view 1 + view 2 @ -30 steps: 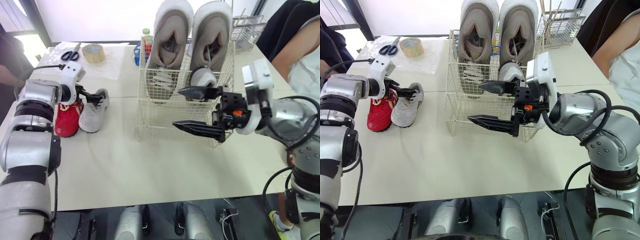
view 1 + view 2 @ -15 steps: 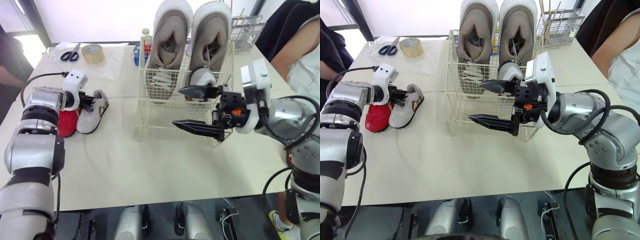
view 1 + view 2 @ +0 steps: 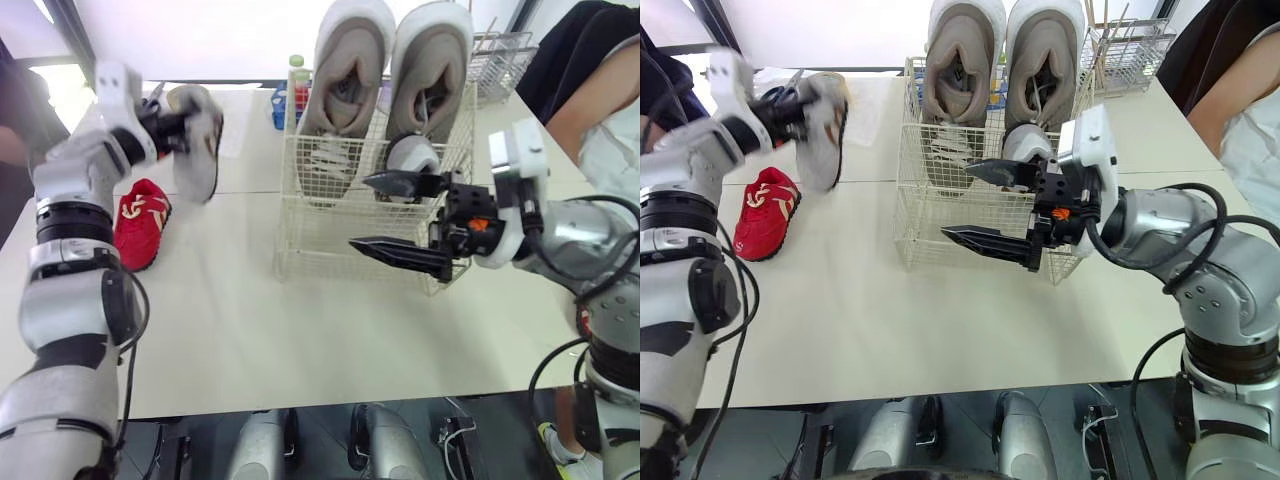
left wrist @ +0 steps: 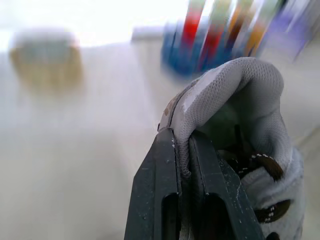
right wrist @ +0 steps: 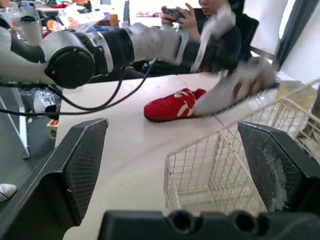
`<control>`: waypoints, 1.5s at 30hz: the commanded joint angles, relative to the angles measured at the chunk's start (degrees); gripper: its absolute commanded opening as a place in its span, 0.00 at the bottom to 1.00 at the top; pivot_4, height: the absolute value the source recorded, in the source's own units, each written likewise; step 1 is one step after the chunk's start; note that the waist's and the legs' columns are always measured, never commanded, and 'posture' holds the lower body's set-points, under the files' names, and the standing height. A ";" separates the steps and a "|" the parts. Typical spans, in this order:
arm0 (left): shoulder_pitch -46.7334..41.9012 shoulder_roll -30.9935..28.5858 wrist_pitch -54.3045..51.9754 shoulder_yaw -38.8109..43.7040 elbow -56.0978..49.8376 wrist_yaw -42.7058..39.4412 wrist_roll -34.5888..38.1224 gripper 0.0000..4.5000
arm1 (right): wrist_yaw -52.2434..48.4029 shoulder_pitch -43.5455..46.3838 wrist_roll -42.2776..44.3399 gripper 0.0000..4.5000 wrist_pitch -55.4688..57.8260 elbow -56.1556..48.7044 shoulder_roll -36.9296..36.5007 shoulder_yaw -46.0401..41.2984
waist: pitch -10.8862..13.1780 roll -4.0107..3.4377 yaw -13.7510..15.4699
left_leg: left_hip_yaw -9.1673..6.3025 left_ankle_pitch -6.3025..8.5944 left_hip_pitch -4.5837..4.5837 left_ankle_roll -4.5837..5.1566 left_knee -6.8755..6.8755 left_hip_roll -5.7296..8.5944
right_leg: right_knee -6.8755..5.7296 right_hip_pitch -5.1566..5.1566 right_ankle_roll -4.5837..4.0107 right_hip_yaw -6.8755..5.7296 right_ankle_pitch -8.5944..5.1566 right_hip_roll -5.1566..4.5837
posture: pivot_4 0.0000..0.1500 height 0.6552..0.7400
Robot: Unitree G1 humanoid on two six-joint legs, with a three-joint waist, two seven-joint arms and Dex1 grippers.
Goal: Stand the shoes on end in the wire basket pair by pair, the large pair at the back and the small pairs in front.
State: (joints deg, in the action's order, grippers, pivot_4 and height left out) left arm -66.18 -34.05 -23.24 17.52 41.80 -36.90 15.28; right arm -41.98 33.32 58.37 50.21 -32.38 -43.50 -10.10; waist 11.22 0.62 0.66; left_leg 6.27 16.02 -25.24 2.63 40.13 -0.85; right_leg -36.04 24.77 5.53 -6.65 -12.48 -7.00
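My left gripper [image 3: 172,128] is shut on the heel rim of a small grey shoe [image 3: 197,142] and holds it in the air above the table's back left. The left wrist view shows the fingertips [image 4: 167,145] pinching that rim [image 4: 235,95]. A small red shoe [image 3: 140,222] lies on the table below. The wire basket [image 3: 330,235] holds the large beige pair [image 3: 390,70] on end at the back and a small grey shoe [image 3: 412,155] in front of them on the right. My right gripper [image 3: 392,214] is open, level with the basket's front right.
Bottles [image 3: 293,82] stand behind the basket. A small wire rack [image 3: 500,60] sits at the back right. A person [image 3: 590,90] is close at the right edge and another [image 3: 20,130] at the left. Scissors [image 3: 790,92] lie at the back left.
My left gripper shut on the grey shoe beside the red one and lifted it up and back off the table. The right gripper has stayed in place, open.
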 commanded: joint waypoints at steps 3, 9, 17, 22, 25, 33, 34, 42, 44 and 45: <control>4.86 7.44 -2.04 9.82 -32.32 13.54 12.03 0.01 | 5.00 -3.37 9.47 1.00 2.27 -2.76 -2.93 -8.97 | 0.00 0.01 0.01 | -0.02 0.00 0.00 0.00 -0.02 0.00 | 0.04 0.00 0.04 -0.01 0.02 0.00 | 1.00 1.00; 8.59 17.44 6.76 8.06 -49.21 22.22 13.60 0.01 | 7.10 -9.48 11.85 1.00 2.96 -2.89 -6.16 -12.31 | -0.01 0.02 0.20 | -0.02 -0.03 0.26 -0.04 -0.02 -0.02 | 0.12 -0.24 0.04 -0.02 0.02 0.02 | 1.00 1.00; 15.17 23.94 15.87 -0.56 -56.20 22.78 9.85 0.01 | 7.61 -9.29 11.35 1.00 2.25 -1.95 -7.14 -10.99 | -0.02 0.04 0.18 | -0.01 -0.02 0.48 -0.03 -0.01 -0.01 | 0.04 -0.38 0.01 0.05 0.03 0.05 | 1.00 1.00; 19.38 27.36 24.41 -5.93 -53.80 21.28 5.83 0.01 | 7.20 -8.82 12.00 1.00 2.47 -1.67 -8.52 -11.04 | -0.02 0.04 0.27 | 0.03 -0.02 0.48 -0.01 -0.01 -0.01 | 0.05 -0.38 0.01 0.06 0.03 0.05 | 1.00 1.00; 21.72 29.60 29.73 -9.40 -51.38 19.99 3.42 0.01 | 7.09 -9.24 12.39 1.00 2.70 -1.95 -9.62 -12.01 | -0.03 0.04 0.27 | 0.03 0.00 0.48 0.02 0.00 0.00 | 0.07 -0.38 0.01 0.07 0.03 0.05 | 1.00 1.00; 24.35 31.54 40.33 -12.90 -43.64 16.71 0.29 0.01 | 9.54 -8.72 14.34 1.00 2.81 -2.62 -12.07 -12.40 | -0.03 0.05 0.21 | 0.03 0.22 0.48 0.39 0.00 -0.02 | 0.09 -0.38 0.00 0.06 0.03 0.05 | 1.00 1.00; 24.80 31.84 41.94 -13.39 -42.65 16.61 -0.41 0.01 | 9.64 -9.06 14.63 1.00 2.77 -2.71 -12.43 -12.76 | -0.03 0.04 0.20 | 0.03 0.22 0.48 0.40 0.00 -0.02 | 0.09 -0.38 0.00 0.07 0.03 0.04 | 1.00 1.00; 26.98 34.82 52.67 -15.61 -32.67 17.51 -4.87 0.01 | 11.43 -11.17 17.29 1.00 2.66 -3.85 -14.22 -14.96 | -0.03 0.04 0.29 | 0.02 0.26 0.48 0.45 0.00 -0.02 | 0.12 -0.38 0.00 0.06 0.03 0.02 | 1.00 1.00; 27.23 35.49 55.24 -16.09 -29.93 17.77 -6.04 0.01 | 11.92 -11.62 17.89 1.00 2.56 -4.17 -14.41 -15.23 | -0.03 0.04 0.30 | 0.02 0.26 0.48 0.46 0.00 -0.02 | 0.12 -0.38 0.00 0.06 0.03 0.01 | 1.00 1.00; 27.37 35.88 56.35 -16.26 -28.61 17.96 -6.49 0.01 | 12.24 -11.78 18.19 1.00 2.50 -4.37 -14.46 -15.26 | -0.03 0.05 0.33 | 0.02 0.26 0.48 0.46 0.00 -0.02 | 0.12 -0.38 0.00 0.06 0.03 0.00 | 1.00 1.00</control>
State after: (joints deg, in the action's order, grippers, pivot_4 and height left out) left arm -38.50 1.30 30.20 2.36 12.59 -19.29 10.17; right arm -30.26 21.47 75.25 53.44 -35.11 -57.01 -23.33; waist 11.18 0.67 0.99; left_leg 6.28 16.28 -24.76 3.10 40.13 -0.87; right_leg -35.92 24.39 5.53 -6.59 -12.45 -7.00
